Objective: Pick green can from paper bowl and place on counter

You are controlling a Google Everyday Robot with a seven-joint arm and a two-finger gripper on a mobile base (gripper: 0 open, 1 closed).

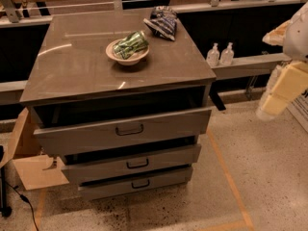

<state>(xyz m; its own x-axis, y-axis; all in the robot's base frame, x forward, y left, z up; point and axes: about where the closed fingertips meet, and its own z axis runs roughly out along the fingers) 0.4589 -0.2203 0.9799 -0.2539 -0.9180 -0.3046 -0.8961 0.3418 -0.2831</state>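
Observation:
The green can (130, 43) lies on its side in the paper bowl (126, 57), tilted with one end over the rim. The bowl stands on the counter (77, 61), right of its middle and slightly toward the front. My gripper (265, 111) is the lower end of the cream-coloured arm (288, 84) at the right edge. It hangs over the floor to the right of the cabinet, above counter height, far from the can and bowl and holding nothing that shows.
A dark blue-striped snack bag (162, 22) lies at the counter's back right, behind the bowl. The three drawers (122, 131) stand partly pulled out. Two small bottles (220, 54) stand on a low ledge right of the cabinet. Cardboard (29, 167) lies on the floor at left.

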